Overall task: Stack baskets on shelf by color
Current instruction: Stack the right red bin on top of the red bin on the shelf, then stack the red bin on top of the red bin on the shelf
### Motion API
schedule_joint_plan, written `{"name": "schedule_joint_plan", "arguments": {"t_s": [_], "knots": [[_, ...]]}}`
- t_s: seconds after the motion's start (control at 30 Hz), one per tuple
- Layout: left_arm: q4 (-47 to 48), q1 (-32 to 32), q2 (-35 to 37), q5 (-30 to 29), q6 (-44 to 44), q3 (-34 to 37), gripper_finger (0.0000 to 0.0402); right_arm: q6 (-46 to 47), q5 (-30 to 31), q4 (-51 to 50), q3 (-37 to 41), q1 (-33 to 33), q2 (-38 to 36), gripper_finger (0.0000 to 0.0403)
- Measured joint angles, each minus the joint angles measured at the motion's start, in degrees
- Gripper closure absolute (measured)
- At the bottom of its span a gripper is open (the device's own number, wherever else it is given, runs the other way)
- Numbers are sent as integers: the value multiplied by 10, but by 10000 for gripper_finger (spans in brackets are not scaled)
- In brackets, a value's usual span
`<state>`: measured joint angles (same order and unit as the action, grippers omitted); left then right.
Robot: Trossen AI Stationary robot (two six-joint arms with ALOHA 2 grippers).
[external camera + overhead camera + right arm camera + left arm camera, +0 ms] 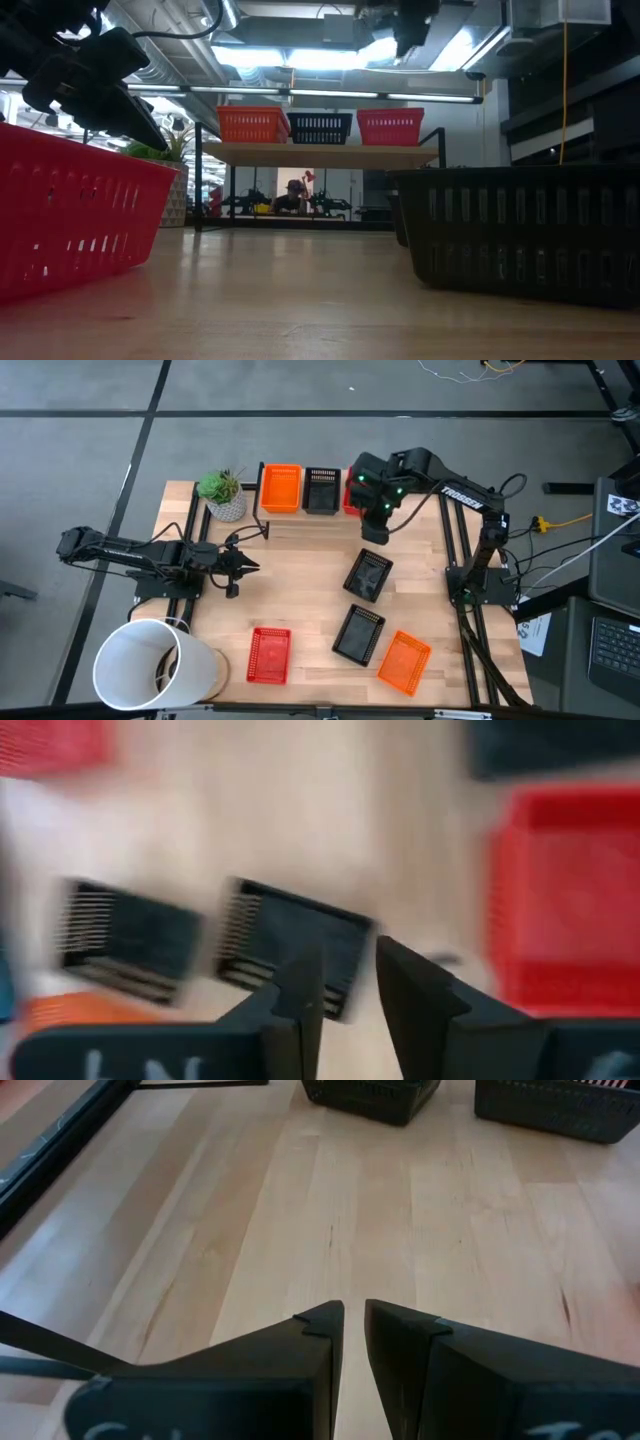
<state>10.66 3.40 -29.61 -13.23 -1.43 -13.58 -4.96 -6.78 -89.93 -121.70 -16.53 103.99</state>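
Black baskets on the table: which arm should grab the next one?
Right, probably. Its tool hangs just past the shelf, high up and short of the nearer black basket, with the second beyond. The left tool waits at the table's left, farther from both.

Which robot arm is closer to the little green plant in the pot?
Left. The left gripper is just in front of the small green potted plant; the right gripper is farther across the table, past the shelf's baskets.
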Motion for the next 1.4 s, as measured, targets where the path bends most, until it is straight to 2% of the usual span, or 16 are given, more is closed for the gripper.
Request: {"name": "schedule_joint_plan", "arguments": {"t_s": [0.07,0.2,0.3,0.43,0.77,1.03,1.23,1.4], "knots": [[0,0,0,0,0,0,364,5,48,0,27,3,0,309],[0,0,0,0,0,0,364,2,56,11,108,3,1,309],[0,0,0,0,0,0,364,-12,94,39,164,0,1,309],[0,0,0,0,0,0,364,-14,111,48,198,-6,1,309],[0,0,0,0,0,0,364,-1,189,54,165,-6,1,309],[0,0,0,0,0,0,364,21,193,24,161,-6,1,309],[0,0,0,0,0,0,364,48,247,6,160,-6,1,309],[0,0,0,0,0,0,364,63,249,-2,160,-6,1,309]]}}
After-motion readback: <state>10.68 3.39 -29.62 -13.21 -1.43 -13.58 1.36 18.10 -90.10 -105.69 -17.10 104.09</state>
